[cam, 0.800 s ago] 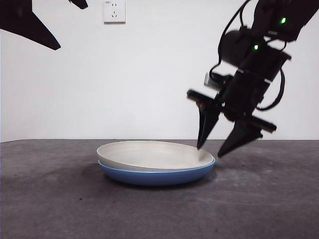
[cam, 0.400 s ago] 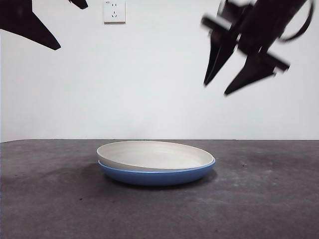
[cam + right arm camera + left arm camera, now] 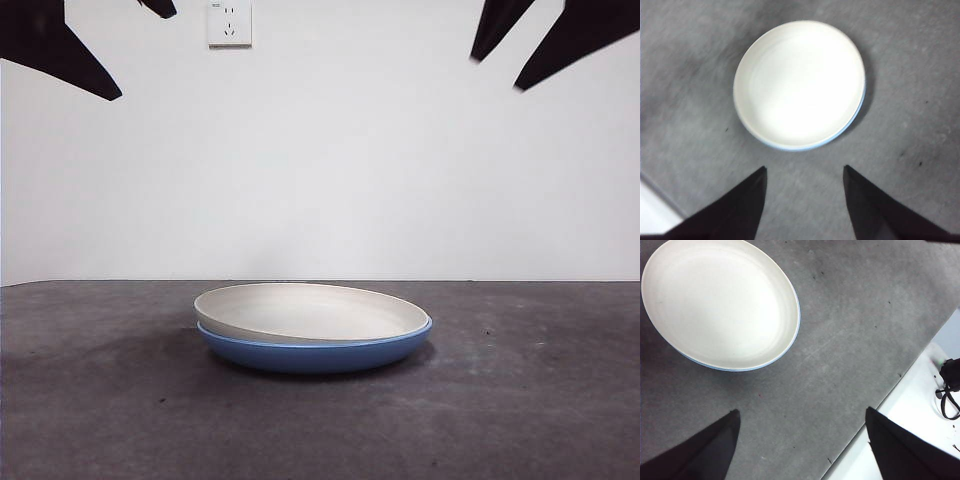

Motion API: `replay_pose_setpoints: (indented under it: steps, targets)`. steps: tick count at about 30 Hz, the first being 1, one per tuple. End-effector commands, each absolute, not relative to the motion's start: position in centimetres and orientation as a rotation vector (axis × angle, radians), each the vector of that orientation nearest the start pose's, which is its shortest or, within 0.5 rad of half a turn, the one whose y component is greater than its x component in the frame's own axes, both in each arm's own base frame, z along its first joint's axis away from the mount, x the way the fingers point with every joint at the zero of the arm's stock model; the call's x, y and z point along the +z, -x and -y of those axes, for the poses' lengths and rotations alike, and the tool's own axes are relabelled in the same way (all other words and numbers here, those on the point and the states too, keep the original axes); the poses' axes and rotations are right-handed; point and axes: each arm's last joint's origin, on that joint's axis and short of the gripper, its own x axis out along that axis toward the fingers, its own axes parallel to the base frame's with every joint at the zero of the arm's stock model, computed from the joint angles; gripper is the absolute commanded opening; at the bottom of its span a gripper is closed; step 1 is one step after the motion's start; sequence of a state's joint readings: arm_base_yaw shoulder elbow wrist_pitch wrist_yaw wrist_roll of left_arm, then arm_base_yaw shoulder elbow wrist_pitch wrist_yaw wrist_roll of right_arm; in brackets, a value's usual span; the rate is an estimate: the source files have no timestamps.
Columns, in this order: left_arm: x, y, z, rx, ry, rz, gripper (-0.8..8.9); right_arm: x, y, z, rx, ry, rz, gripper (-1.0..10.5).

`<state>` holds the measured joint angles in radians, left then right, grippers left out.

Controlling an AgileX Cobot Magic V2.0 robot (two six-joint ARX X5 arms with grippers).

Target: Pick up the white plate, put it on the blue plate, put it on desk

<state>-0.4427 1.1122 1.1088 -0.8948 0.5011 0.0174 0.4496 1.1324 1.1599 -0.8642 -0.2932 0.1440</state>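
White plate (image 3: 310, 310): round, cream, matte, with a raised sloping rim. It sits nested inside the blue plate (image 3: 315, 355), slightly tilted, its rim riding higher on one side so that more blue shows at the other. From above it covers nearly all of the lower plate (image 3: 799, 82); only a thin blue crescent shows along one edge (image 3: 860, 107).

Blue plate: glossy, darker on the outside wall, resting flat on the desk (image 3: 540, 400) near the middle of the front view.

Desk: dark grey, mottled, matte. A pale edge borders it in both wrist views.

Right gripper (image 3: 805, 172): held high above the stacked plates, jaws spread apart and holding nothing, well clear of both plates. In the front view its two black tips show at the top right corner (image 3: 525, 45).

Left gripper (image 3: 800, 415): high over the desk beside the plates, jaws wide apart and empty.

Wall socket (image 3: 229, 22): white, on the white back wall.
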Motion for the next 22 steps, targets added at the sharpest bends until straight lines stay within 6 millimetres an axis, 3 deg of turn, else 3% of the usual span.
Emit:
replay_pose_setpoints:
  steps: [1,10,22]
  targets:
    - [32.8,-18.1,10.3,-0.903,-0.001,-0.908,4.01,33.7,-17.7,-10.1,0.673,-0.032,-0.883,2.4]
    - [32.8,-18.1,10.2,-0.903,-0.001,-0.909,4.01,31.4,-14.7,-9.7,0.760,-0.026,-0.918,2.4]
    - [32.8,-18.1,10.2,-0.903,-0.001,-0.911,4.01,30.9,-14.5,-10.0,0.795,-0.029,-0.933,2.4]
